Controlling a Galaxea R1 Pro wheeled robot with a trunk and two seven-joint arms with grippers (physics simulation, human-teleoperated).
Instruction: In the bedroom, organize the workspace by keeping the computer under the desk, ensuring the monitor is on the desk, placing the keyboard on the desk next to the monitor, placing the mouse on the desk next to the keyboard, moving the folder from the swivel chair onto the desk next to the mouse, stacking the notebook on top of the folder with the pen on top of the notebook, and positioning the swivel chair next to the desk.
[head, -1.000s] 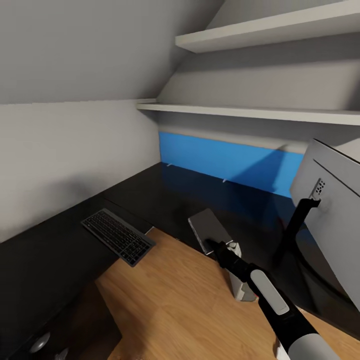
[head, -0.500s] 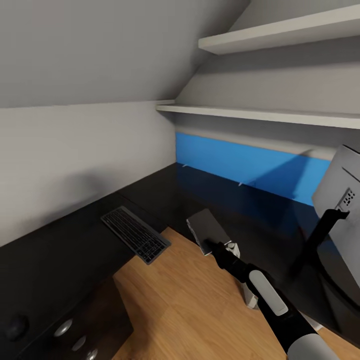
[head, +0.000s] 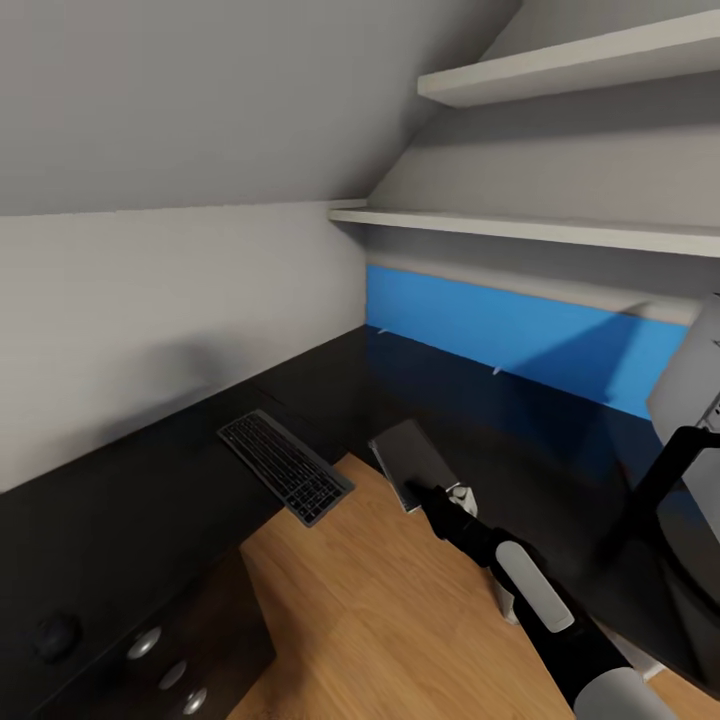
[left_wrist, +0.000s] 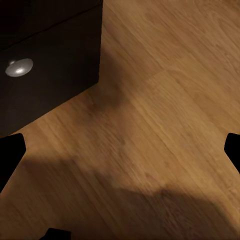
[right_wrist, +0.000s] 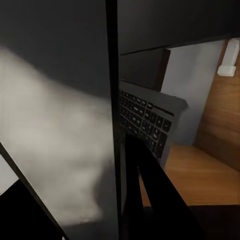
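On the glossy black desk (head: 150, 470), the keyboard (head: 285, 466) lay slantwise with its near end jutting past the desk's edge over the wood floor (head: 380, 610). The right arm reached forward from the lower right of the head view, and the right gripper (head: 425, 492) held the grey notebook (head: 410, 463) by its near edge, the cover tilted up above the floor between the two runs of desk. The jaws were closed thin on the cover, though the fingertips themselves were hard to make out against the dark arm. In the right wrist view the notebook (right_wrist: 55, 140) stood edge-on close to the camera, hiding much beyond it; past its dark border the keyboard (right_wrist: 150, 120) showed in part.

At the right edge of the head view the monitor (head: 690, 390) was cut off, showing a piece of its silver-grey back and its black neck. A blue panel (head: 520, 335) ran along the wall under two white shelves (head: 520, 228). A small dark round shape, perhaps the mouse (head: 55, 635), sat on the desk at lower left, too dim to be sure. Below it were dark drawers with round silver knobs (head: 145, 642).

The left wrist view looked down at the floor and a drawer knob (left_wrist: 19, 67), with the left gripper's (left_wrist: 120, 165) dark fingertips (left_wrist: 10, 155) set wide apart at the frame's sides, nothing between them.
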